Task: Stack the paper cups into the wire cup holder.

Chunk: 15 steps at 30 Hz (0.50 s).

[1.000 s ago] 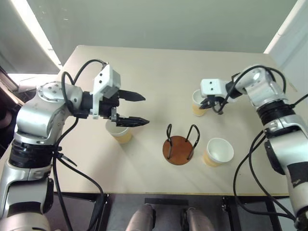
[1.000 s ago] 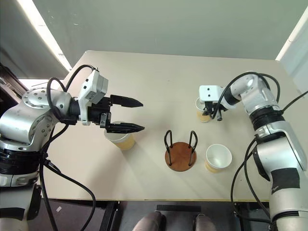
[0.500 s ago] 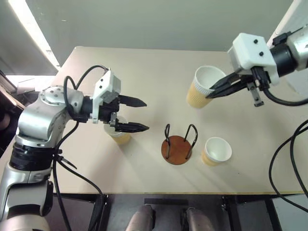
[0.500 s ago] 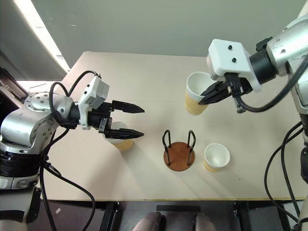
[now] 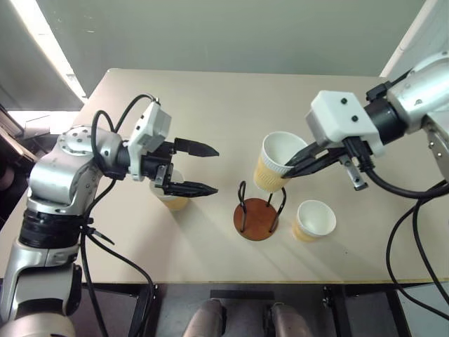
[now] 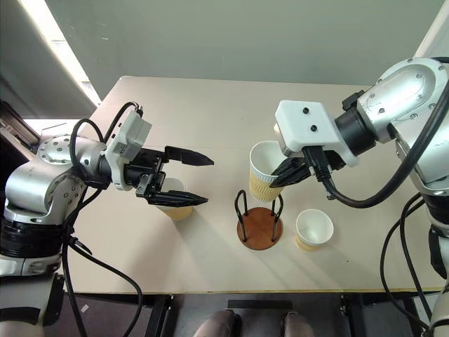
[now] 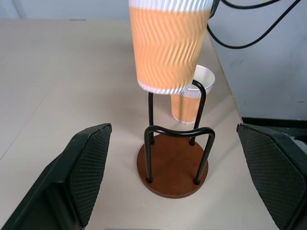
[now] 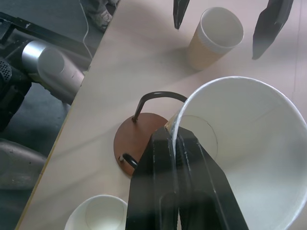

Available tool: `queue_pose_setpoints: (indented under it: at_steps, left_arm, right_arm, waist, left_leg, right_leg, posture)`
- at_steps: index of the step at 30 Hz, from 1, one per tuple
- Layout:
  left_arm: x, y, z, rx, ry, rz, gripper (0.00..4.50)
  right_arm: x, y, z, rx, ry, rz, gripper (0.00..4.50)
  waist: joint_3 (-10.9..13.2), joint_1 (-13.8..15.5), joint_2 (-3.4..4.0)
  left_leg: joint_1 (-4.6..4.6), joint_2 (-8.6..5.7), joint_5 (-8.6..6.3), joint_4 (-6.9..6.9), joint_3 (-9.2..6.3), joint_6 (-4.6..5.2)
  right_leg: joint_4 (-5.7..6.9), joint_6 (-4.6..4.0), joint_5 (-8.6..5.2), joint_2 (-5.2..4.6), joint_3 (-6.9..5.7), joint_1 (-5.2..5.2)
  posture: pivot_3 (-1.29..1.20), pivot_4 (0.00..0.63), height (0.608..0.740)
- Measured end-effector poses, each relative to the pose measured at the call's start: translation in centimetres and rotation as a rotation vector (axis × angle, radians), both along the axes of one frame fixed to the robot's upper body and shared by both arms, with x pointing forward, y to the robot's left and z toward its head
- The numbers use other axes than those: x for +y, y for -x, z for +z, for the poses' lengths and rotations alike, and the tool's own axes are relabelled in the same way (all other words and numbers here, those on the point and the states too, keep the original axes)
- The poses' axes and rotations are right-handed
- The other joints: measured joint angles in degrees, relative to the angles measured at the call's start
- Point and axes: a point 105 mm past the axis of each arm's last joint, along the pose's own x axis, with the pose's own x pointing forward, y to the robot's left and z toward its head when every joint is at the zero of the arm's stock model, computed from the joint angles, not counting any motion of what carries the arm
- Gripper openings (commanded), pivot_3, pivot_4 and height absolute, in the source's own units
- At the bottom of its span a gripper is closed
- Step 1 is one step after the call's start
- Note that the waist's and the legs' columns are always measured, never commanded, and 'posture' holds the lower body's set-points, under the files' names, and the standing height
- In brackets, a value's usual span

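Note:
My right gripper [image 5: 290, 167] is shut on the rim of a tan-yellow paper cup [image 5: 273, 164], pinching its wall [image 8: 240, 158]. The cup hangs slightly tilted just above the wire cup holder [image 5: 257, 214], whose black arches rise from a rust-brown disc [image 7: 173, 163]. A second paper cup [image 5: 313, 219] stands upright on the table right of the holder. A third paper cup [image 5: 172, 199] stands left of the holder, partly hidden under my left gripper [image 5: 212, 168]. That gripper is open, held above the table with nothing between its fingers [image 7: 88, 167], pointing toward the holder.
The beige table [image 5: 210, 105] has bare room behind the holder and along its front edge. Grey walls stand beyond the far edge. Black cables hang from both arms.
My right gripper lifted the cup off the table's back right and carried it nearer and leftward, to above the holder. The left gripper has stayed put, open.

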Motion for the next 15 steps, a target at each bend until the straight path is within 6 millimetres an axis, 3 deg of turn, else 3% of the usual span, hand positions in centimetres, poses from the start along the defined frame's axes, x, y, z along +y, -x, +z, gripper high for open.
queue_pose_setpoints:
  at_steps: [15]
  left_arm:
    - [0.5,-0.2,0.1,-0.004,0.009,0.016,4.50]
  right_arm:
    - [1.3,-0.1,-2.1,0.006,0.034,0.059,0.03]
  waist:
    - [-0.01,-0.06,-0.01]
  left_leg:
    - [0.00,0.00,0.02,0.03,-0.01,0.04]
  right_leg:
    - [-0.01,0.00,0.00,0.00,-0.01,0.00]
  posture:
    - [0.00,0.150,0.740]
